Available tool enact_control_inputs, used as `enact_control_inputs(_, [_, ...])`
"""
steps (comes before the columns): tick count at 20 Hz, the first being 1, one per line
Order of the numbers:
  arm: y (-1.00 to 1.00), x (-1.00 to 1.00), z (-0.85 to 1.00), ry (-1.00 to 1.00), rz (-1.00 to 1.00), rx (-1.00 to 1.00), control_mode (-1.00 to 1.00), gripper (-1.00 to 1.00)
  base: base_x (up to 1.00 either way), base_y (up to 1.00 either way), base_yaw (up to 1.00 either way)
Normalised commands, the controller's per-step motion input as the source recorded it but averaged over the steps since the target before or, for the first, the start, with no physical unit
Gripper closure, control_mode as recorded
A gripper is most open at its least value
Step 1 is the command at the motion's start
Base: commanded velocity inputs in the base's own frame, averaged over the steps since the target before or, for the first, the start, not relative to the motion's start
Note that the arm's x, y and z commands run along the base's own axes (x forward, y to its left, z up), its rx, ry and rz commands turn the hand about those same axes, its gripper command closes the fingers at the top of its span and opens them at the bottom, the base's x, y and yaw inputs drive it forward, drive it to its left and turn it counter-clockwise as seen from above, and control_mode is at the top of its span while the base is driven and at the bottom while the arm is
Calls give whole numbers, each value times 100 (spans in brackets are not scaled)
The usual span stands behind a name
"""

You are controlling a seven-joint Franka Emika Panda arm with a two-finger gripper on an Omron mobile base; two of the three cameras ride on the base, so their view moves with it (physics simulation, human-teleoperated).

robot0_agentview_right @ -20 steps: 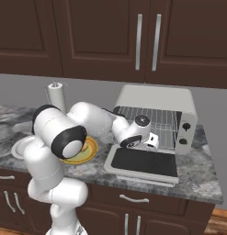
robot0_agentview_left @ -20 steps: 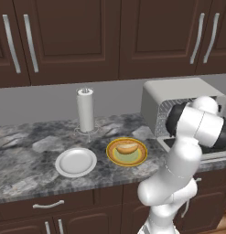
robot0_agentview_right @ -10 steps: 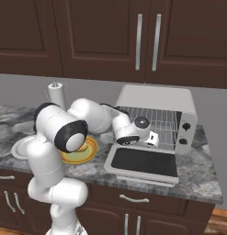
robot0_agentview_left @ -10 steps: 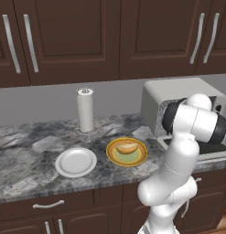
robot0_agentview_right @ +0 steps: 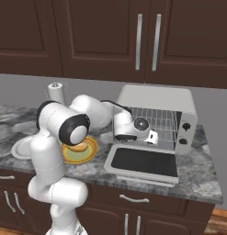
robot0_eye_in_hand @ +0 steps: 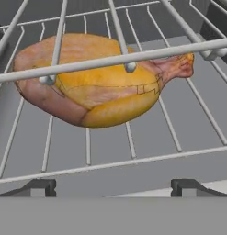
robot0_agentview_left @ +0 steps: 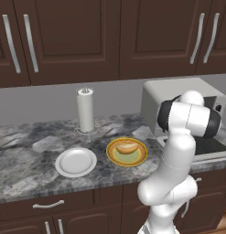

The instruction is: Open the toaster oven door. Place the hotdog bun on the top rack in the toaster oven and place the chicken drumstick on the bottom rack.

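The chicken drumstick (robot0_eye_in_hand: pixel 94 87) is lying on the bottom rack (robot0_eye_in_hand: pixel 133 158). The pincer (robot0_eye_in_hand: pixel 113 187), spread wide and gripping nothing, is best backing straight out, avoiding the top rack (robot0_eye_in_hand: pixel 115 59).

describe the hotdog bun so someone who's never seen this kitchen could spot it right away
Start at the silver toaster oven on the right of the grey marble counter, then look left to the two round plates in front of the paper towel roll. The hotdog bun is the small tan roll on the yellow plate; the white plate beside it holds nothing.
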Motion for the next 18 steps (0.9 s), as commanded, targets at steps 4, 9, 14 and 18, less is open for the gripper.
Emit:
enact_control_inputs(4, [0,22,0,-3,0,0,-100,-100,0,0,0])
enact_control_inputs(9, [-1,10,0,0,0,0,-100,-100,0,0,0])
enact_control_inputs(14, [-8,-11,13,4,0,1,-100,-100,0,0,0])
enact_control_inputs(18, [-7,-23,31,5,0,3,-100,-100,0,0,0])
